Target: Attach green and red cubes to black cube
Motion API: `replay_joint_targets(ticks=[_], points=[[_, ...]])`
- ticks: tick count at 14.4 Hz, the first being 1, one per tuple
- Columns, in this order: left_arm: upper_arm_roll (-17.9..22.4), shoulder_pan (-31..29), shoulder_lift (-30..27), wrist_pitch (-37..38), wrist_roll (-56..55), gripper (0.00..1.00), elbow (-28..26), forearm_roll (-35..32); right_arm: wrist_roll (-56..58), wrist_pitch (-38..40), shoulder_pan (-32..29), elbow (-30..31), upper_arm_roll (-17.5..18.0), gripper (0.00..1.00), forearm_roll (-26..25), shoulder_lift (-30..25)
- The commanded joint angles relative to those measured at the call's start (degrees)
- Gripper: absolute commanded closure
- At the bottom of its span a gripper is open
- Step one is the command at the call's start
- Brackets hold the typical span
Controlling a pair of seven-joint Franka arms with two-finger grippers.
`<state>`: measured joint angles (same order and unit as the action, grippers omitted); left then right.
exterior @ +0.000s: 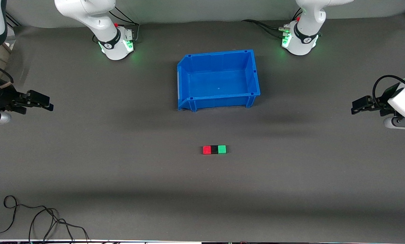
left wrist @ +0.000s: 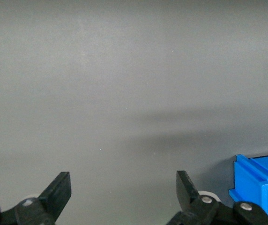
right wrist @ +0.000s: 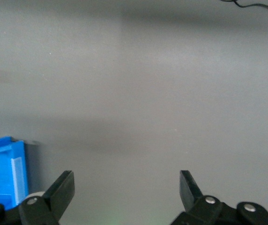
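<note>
Front view: the dark grey desk [exterior: 87, 162] carries a blue bin [exterior: 189, 81] mid-desk, empty. Both arms wait at its ends, left claw [left wrist: 123, 193] and right claw [right wrist: 127, 191] spread wide over bare desk, holding nothing. Nearer the camera than the bin, red cube [exterior: 207, 150], black cube [exterior: 214, 149] and green cube [exterior: 222, 149] sit touching in a row, apparently joined already. Loose cable [exterior: 36, 220] lies at the near edge.

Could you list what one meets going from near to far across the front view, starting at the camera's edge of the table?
Loose black cable → row of red cube, black cube and green cube → blue bin.
</note>
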<state>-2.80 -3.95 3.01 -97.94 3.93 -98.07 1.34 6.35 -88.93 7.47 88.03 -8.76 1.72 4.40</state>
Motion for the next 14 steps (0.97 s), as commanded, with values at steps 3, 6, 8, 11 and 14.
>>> replay_joint_targets(ticks=[3,6,8,11,14], points=[[-0.19,1.67,-4.15,0.29,-4.99,0.0,-1.86,-1.51,0.07,-1.51,-1.58,2.06,4.98,0.01,-3.66,-2.11],[-1.15,1.84,-4.42,2.13,-5.78,0.0,-1.68,-4.05,-0.38,-1.51,-1.58,1.09,4.98,0.01,-3.66,-2.11],[-1.15,1.67,-4.59,2.23,-5.6,0.0,-1.68,-4.06,-0.29,-1.33,-1.58,0.39,4.98,0.01,-3.57,-2.11],[-1.15,1.67,-4.42,1.87,-5.25,0.0,-1.77,-4.06,-0.29,-0.81,-1.67,0.3,4.98,0.0,-2.0,-2.11],[-1.15,1.67,-4.42,2.05,-5.34,0.0,-1.33,-3.54,-0.38,-0.63,-1.67,-0.05,4.98,0.01,-1.9,-2.03]])
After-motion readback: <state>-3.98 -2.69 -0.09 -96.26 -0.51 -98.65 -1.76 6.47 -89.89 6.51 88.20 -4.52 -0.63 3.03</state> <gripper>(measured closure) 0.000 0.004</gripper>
